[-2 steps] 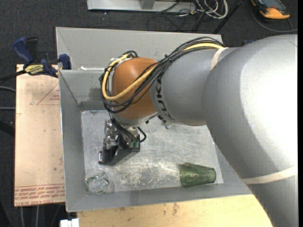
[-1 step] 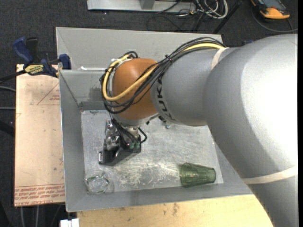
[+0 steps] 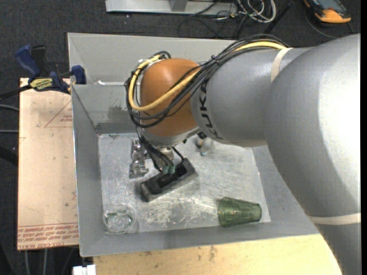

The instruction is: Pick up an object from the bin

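My jaws hung over the middle of the bin (image 3: 86, 142), I could not tell how wide.

My gripper (image 3: 139, 162) over the middle of the bin (image 3: 86, 148); tumbler (image 3: 118, 218) front-left corner, tipped cup (image 3: 239, 211) front right

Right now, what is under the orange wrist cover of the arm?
The metal tool hangs below it, next to the black oblong body of the gripper. The orange cover hides the floor further back, so anything there cannot be seen.
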Action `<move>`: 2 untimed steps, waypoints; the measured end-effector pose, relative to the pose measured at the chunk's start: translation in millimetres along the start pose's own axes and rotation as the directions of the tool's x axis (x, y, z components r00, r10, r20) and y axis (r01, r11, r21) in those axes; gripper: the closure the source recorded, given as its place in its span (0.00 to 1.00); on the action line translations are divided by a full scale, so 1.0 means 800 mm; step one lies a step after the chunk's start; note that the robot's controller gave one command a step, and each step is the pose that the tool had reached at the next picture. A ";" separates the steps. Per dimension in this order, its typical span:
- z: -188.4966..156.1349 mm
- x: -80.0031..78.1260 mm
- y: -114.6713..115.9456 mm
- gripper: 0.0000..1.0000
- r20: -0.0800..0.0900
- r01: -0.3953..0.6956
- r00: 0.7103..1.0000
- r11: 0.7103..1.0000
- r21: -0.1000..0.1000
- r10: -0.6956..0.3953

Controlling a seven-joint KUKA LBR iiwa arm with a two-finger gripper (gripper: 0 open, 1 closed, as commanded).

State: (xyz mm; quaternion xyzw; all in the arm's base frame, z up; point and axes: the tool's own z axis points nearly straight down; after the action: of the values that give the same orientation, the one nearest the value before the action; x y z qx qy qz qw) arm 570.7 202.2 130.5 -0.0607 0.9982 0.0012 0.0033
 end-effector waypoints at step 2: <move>0.004 0.068 -0.075 0.00 -0.005 0.025 1.000 1.000 0.000 -0.025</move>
State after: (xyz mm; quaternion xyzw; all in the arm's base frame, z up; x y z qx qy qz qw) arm 524.2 136.2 126.6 -0.0733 0.9973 0.0010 0.0010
